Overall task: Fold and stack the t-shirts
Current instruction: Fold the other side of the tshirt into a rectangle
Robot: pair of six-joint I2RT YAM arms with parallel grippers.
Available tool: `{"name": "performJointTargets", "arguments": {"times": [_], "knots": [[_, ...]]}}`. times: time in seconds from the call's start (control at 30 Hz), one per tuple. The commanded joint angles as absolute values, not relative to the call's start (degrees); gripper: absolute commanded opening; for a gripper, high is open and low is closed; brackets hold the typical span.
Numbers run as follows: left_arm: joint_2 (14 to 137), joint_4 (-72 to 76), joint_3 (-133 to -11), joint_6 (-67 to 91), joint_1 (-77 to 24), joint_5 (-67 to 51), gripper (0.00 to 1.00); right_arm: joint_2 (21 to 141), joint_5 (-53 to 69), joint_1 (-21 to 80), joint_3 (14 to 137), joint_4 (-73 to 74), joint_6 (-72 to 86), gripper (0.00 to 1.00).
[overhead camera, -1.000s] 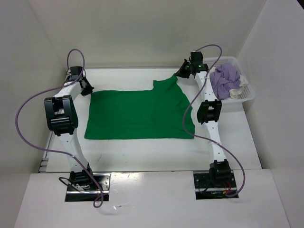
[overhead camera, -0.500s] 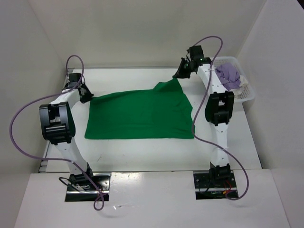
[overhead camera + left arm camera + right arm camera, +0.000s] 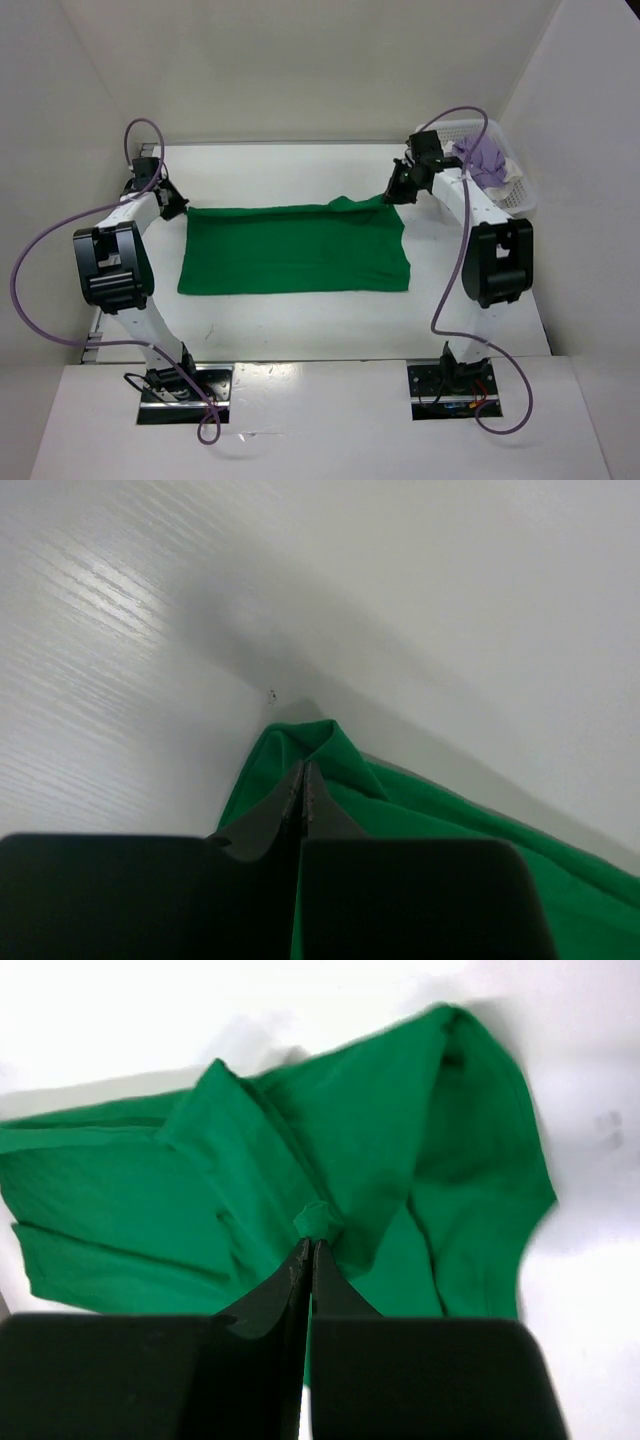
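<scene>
Both arms stretched forward, elbows raised; left hand (image 3: pixel 177 204) and right hand (image 3: pixel 392 194) pinched closed

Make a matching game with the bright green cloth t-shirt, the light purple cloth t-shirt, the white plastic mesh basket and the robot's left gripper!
1. bright green cloth t-shirt
2. light purple cloth t-shirt
3. white plastic mesh basket
4. left gripper

A. crumpled inside the basket
B. shut on a green corner
C. spread on the table
D. at the table's far right corner

Pairs: 1-C, 2-A, 3-D, 4-B
</scene>
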State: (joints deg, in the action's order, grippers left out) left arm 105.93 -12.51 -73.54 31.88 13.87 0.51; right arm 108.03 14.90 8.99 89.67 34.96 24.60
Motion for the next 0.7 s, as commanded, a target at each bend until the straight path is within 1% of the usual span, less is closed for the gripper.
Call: {"name": "performJointTargets", "arguments": {"times": [0.0,0.1,0.27,0.43,0.6,0.67], "knots": [[102.22,-10.72,-71.64,32.78,14.33,-0.53,0.00,99.15,11.87,8.70,83.51,31.29,25.31,0.00],[101.69,-10.72,-70.32,32.26,14.33,-0.01,0.00,94.41,9.33,8.70,75.36,30.76,25.93,0.00],[99.50,-10.72,-67.59,32.26,14.33,0.00,0.00,87.46,8.79,8.70,65.16,30.76,28.91,0.00],[98.80,-11.34,-66.89,32.78,14.33,0.00,0.00,83.41,6.50,8.70,58.37,31.82,32.69,0.00],[96.86,-12.03,-64.42,32.78,14.33,2.02,0.00,81.39,9.23,6.42,51.69,31.29,35.16,0.01],[96.15,-12.04,-63.02,32.26,14.33,2.55,0.01,80.16,7.48,6.42,51.15,31.29,36.38,0.04]]}}
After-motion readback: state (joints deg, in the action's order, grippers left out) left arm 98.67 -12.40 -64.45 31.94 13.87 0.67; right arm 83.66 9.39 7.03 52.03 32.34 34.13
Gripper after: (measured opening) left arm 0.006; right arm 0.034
